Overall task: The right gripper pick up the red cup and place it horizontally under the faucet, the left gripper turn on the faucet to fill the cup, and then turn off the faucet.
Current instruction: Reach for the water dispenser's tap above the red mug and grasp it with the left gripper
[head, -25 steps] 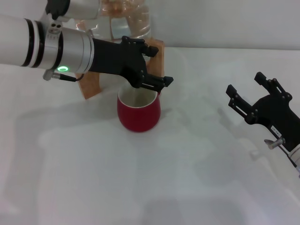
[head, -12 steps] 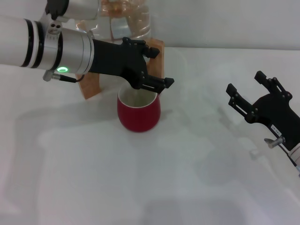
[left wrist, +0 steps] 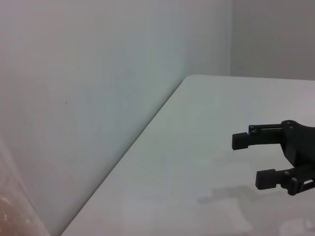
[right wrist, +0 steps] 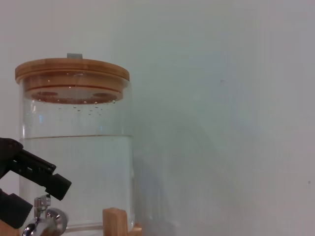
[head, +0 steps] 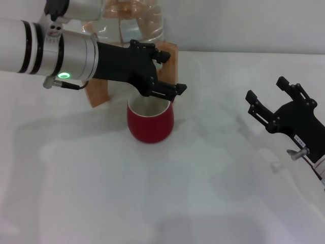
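Here the red cup (head: 150,122) stands upright on the white surface (head: 203,193), just in front of the wooden stand (head: 97,94) that carries the glass jar (head: 133,23). The left claw (head: 161,76) reaches in directly above the cup's rim, between cup and jar, where the faucet (right wrist: 45,219) sits; in the head view the claw hides the faucet, while the right wrist view shows a chrome part just beside the claw's prongs. Those prongs are spread, not closed on the lever.

The right claw (head: 277,109) hovers well apart from the cup, on its right, prongs spread and holding nothing (idle, by the look of it).

The deciding relation — the faucet lever lies at the left claw itself, directly above the cup's mouth, so the left arm is far the nearer of the two. The cup's long axis is vertical, mouth up; its handle is not visible.

Count: one cup, one jar with wooden lid (right wrist: 72,73), one faucet, one stand, two claws.
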